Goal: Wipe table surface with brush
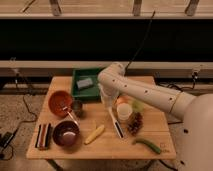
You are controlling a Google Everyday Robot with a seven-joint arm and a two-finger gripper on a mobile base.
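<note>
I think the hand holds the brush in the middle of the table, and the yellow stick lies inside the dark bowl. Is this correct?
Not fully. The camera view shows the yellow stick lying on the table beside the dark bowl, not inside it. The rest is right: the hand holds the brush in the middle of the table.

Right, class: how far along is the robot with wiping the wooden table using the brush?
Done: the gripper sits at the upper end of the slim white-and-dark long-handled brush, mid-table near the green rectangular tray. In hand: its jaws look shut on that end, the brush held at a slant over the light-brown wooden tabletop. Left: the wiping strokes; nothing shows any yet.
</note>
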